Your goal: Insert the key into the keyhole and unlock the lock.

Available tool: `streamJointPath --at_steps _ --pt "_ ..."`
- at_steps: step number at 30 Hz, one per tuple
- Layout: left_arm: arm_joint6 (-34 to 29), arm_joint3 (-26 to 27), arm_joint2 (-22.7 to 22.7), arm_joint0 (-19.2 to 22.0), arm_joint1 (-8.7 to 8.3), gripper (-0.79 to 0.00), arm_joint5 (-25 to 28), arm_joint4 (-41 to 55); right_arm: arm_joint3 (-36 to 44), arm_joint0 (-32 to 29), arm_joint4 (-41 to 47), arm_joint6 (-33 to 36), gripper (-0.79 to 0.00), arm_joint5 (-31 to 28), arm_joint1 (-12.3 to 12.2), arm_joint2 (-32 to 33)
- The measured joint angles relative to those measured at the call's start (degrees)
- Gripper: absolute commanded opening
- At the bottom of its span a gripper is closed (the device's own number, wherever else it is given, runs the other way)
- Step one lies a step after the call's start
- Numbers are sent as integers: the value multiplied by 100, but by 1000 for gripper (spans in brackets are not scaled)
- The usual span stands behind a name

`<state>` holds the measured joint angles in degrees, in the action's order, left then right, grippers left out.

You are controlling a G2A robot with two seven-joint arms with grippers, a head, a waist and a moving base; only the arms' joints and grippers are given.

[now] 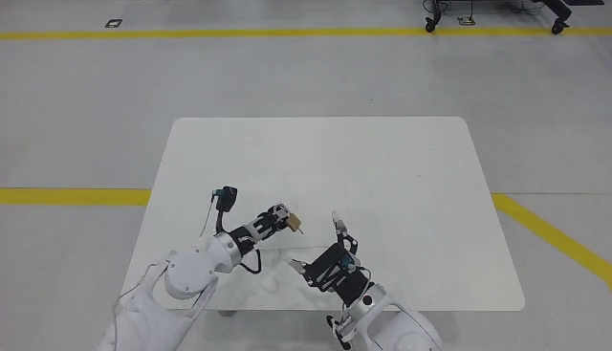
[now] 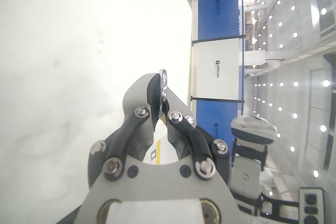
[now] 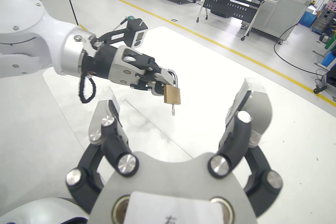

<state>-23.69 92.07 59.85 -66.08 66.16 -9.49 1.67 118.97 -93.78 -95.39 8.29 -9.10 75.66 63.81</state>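
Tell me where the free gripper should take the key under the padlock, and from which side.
Likely best: pinch the key by its exposed head below the padlock, coming from underneath with the right gripper; only that stub protrudes, and the left gripper occupies the shackle side above.

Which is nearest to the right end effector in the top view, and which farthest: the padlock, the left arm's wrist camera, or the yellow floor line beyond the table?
1. The padlock, held by the left end effector, just beside the open right end effector.
2. The wrist camera, farther back on the left arm.
3. The yellow floor line, beyond the table.
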Motion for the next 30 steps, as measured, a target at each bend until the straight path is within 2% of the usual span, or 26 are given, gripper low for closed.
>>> streamJointPath --at_steps 4,6,7,8,9,11,13,18,21,26,30 --pt "182 -682 -499 644 191 -785 -182 -70 0 0 0 0 0 0 0 0" --pt "245 -926 -659 838 271 -785 -189 19 0 0 0 0 0 0 0 0" --pt "276 -1061 -737 922 316 -662 -189 93 0 0 0 0 0 0 0 0" --pt "303 -1151 -782 971 345 -505 -193 132 0 0 0 0 0 0 0 0" --pt "335 -1236 -816 1011 370 -416 -200 159 0 0 0 0 0 0 0 0" --pt "408 -1410 -870 1078 417 -302 -219 188 0 0 0 0 0 0 0 0" --pt "455 -1544 -893 1115 451 -243 -214 202 0 0 0 0 0 0 0 0" --pt "468 -1690 -850 1114 483 -246 -151 207 0 0 0 0 0 0 0 0" --pt "454 -1589 -685 983 469 -246 -24 362 0 0 0 0 0 0 0 0" --pt "280 -1059 -64 434 314 -237 373 554 0 0 0 0 0 0 0 0" --pt "206 -469 533 -164 147 -194 786 323 0 0 0 0 0 0 0 0"
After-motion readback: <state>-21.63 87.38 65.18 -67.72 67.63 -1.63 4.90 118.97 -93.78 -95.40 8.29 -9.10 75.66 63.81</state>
